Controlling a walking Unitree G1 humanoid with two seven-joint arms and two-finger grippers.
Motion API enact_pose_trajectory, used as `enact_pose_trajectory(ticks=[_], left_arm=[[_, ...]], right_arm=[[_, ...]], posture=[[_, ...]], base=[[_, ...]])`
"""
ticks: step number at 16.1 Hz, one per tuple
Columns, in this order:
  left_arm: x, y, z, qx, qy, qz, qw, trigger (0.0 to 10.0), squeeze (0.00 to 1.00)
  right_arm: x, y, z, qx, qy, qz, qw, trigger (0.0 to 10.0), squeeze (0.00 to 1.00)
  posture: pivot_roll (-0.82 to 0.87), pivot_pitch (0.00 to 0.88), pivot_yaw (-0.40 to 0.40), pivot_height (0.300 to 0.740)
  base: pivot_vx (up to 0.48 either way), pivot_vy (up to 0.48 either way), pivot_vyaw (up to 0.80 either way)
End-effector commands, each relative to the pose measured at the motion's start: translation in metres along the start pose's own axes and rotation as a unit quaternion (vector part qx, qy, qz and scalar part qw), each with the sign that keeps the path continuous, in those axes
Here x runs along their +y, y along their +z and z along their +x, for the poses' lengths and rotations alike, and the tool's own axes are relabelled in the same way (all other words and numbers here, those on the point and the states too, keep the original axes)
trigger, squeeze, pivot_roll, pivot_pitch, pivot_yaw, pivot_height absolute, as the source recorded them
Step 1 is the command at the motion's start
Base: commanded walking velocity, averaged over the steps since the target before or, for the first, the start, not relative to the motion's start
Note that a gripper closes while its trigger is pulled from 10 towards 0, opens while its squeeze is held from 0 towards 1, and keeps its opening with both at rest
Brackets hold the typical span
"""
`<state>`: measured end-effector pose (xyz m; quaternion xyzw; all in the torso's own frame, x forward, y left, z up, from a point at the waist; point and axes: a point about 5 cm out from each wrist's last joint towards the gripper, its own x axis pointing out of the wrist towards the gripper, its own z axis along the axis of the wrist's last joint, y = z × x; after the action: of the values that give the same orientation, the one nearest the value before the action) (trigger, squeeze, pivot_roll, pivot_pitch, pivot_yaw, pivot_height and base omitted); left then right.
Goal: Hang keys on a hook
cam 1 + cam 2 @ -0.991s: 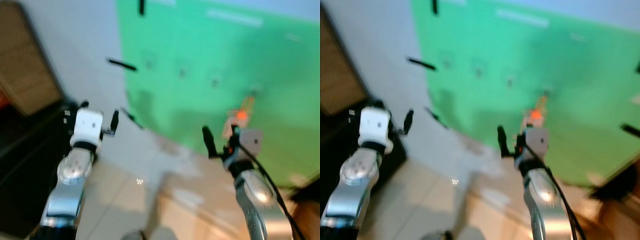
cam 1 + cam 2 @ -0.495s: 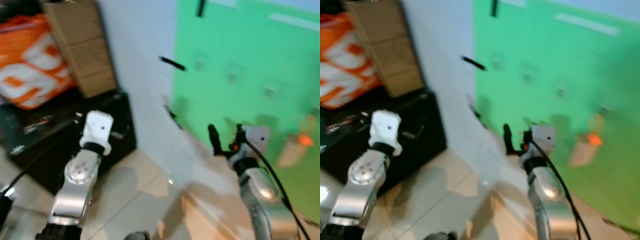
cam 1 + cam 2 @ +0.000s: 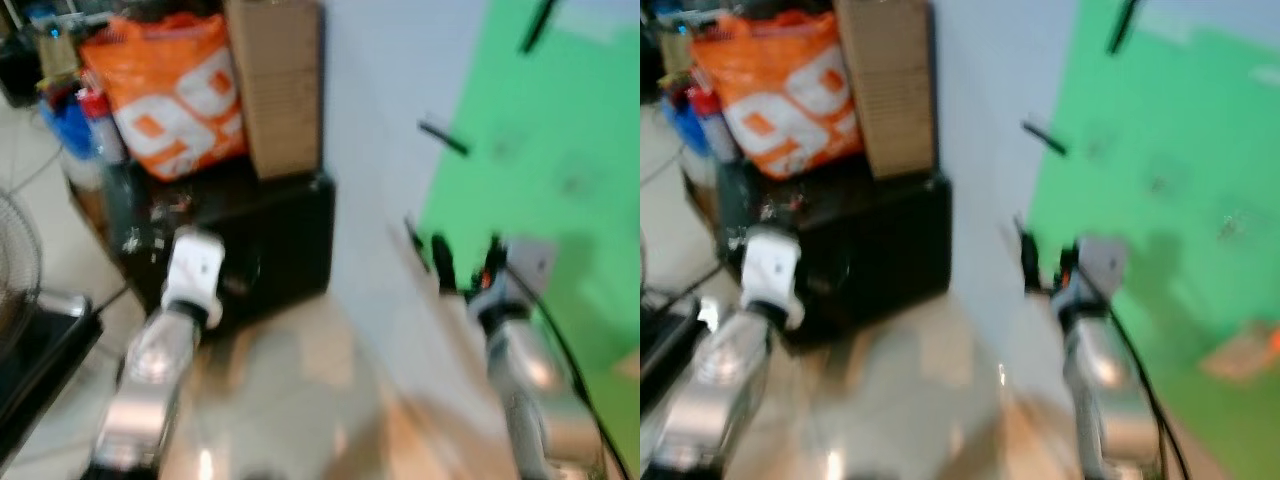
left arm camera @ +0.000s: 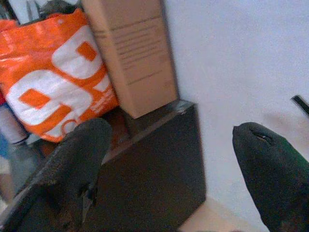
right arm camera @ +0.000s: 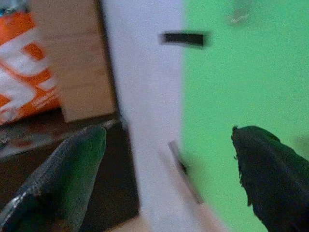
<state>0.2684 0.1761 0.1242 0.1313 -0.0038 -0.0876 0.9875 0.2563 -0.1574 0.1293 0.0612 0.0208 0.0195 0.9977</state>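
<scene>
We hold our left gripper (image 4: 169, 159) wide open toward an orange bag (image 4: 48, 92) and cardboard box (image 4: 133, 53); our right gripper (image 5: 169, 179) gapes wide and empty beside a green wall (image 5: 246, 72).

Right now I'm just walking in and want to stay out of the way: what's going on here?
Nothing is being handled. Both arms are raised with open, empty claws: the left claw toward a black cabinet bearing an orange bag and a cardboard box, the right claw near the green wall panel. The head views are motion-blurred.

A black cabinet (image 3: 270, 240) carries an orange bag (image 3: 170, 95) beside a cardboard box (image 3: 280, 85).
</scene>
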Motion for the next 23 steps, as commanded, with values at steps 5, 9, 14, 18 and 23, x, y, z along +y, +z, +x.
enact_pose_trajectory(ticks=[5, 9, 14, 18, 23], left_arm=[[0.0, 0.006, 0.0, -0.004, -0.009, -0.007, 1.0, 10.0, 0.05], [0.001, 0.007, 0.001, -0.002, -0.009, -0.007, 1.0, 10.0, 0.05], [-0.001, 0.008, 0.003, -0.002, -0.016, -0.009, 1.0, 10.0, 0.07], [-0.002, 0.008, 0.002, -0.001, -0.016, -0.011, 1.0, 10.0, 0.07], [-0.003, 0.008, 0.001, 0.001, -0.018, -0.009, 1.0, 10.0, 0.07]], right_arm=[[0.003, -0.007, 0.002, 0.022, -0.003, -0.032, 0.999, 10.0, 1.0], [0.003, -0.012, 0.003, 0.044, -0.009, -0.059, 0.997, 10.0, 1.0], [0.002, -0.013, 0.004, 0.04, -0.024, -0.089, 0.995, 10.0, 1.0], [0.004, -0.013, 0.004, 0.039, -0.006, -0.08, 0.996, 10.0, 1.0], [0.005, -0.011, 0.004, 0.037, 0.0, -0.072, 0.997, 10.0, 1.0]], posture=[[-0.02, 0.0, -0.027, 0.74], [-0.03, 0.0, -0.023, 0.74], [-0.03, 0.0, -0.021, 0.74], [-0.03, 0.0, -0.027, 0.74], [-0.03, 0.0, -0.032, 0.74]], base=[[0.058, 0.0, 0.0], [0.364, 0.0, 0.0], [0.366, 0.0, 0.0], [0.371, 0.0, 0.0], [0.368, 0.0, 0.69]])
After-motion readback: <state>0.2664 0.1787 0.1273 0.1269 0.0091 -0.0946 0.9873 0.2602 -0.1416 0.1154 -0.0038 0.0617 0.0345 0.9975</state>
